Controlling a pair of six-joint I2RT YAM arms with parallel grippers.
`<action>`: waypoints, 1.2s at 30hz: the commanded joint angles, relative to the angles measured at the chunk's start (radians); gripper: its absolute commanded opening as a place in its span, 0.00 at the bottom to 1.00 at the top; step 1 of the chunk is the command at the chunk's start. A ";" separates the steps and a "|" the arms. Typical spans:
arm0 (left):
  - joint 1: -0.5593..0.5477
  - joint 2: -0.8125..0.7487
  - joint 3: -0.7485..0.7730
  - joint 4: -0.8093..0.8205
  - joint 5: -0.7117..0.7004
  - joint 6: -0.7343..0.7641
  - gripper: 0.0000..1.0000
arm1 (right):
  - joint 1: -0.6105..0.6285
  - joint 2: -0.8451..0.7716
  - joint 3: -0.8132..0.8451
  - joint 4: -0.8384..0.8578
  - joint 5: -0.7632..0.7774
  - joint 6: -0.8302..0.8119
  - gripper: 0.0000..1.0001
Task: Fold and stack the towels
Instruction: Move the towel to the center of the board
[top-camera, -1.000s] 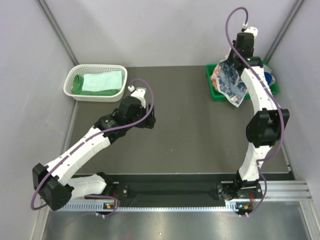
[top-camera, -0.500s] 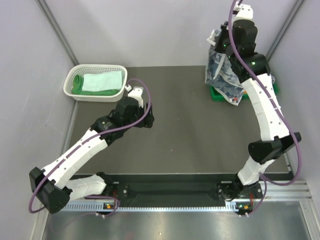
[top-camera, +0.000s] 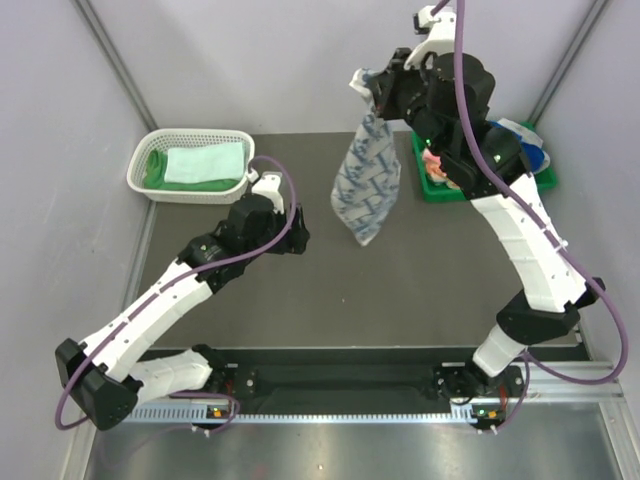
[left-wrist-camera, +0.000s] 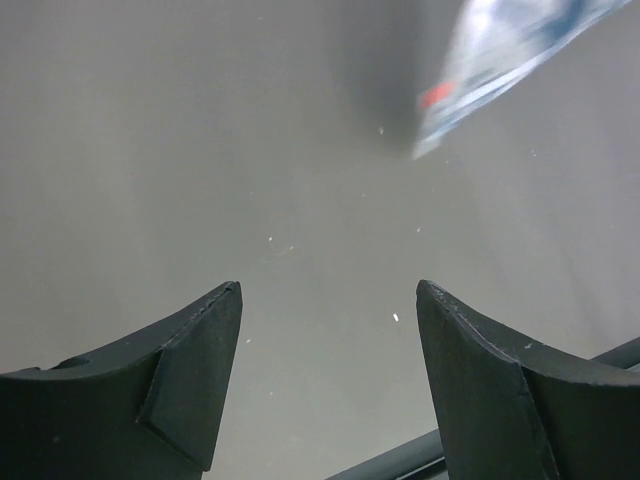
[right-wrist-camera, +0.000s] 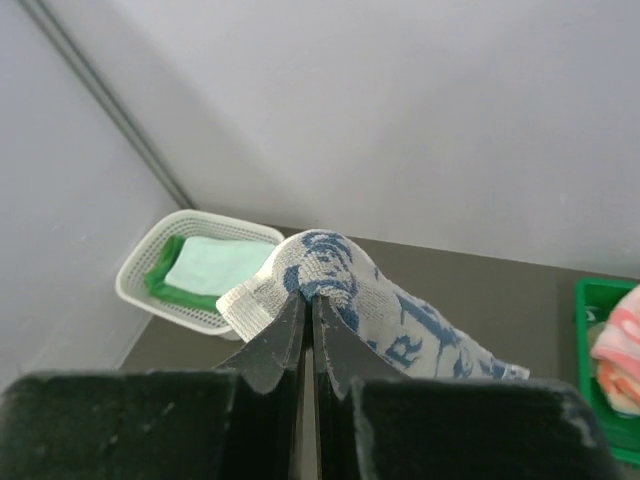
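– Dark table (top-camera: 420, 290), nearest first: what's there?
– My left gripper (left-wrist-camera: 330, 290) hovers over it, jaws spread, holding nothing. Right gripper (right-wrist-camera: 308, 300) is pinched on the blue-patterned towel (top-camera: 367, 190), which hangs above the table.
– Containers?
– Basket (top-camera: 140, 170): mint towel (top-camera: 205, 162) on green towel (top-camera: 155, 170). My arm hides most of the tray (top-camera: 440, 192); a pink cloth (right-wrist-camera: 615, 345) peeks out.

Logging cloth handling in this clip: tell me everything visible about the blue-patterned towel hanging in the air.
The towel is a soft white cloth printed with irregular grey-blue figures. It hangs limp and unfolded in a long drape, narrow at the top and wider below, over the dark table and apparently clear of it. Its top corner is pinched between the shut fingers of the right gripper; nothing else touches it. A small red mark shows near its lower edge.
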 joint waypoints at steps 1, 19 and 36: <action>-0.001 -0.041 0.017 0.064 0.009 -0.027 0.76 | 0.054 -0.028 0.026 0.046 0.031 0.001 0.00; 0.002 -0.125 -0.164 0.074 -0.179 -0.237 0.70 | 0.502 -0.891 -1.528 0.298 0.293 0.606 0.00; 0.004 0.228 -0.317 0.243 -0.123 -0.440 0.59 | 0.584 -0.905 -1.401 -0.099 0.540 0.677 0.55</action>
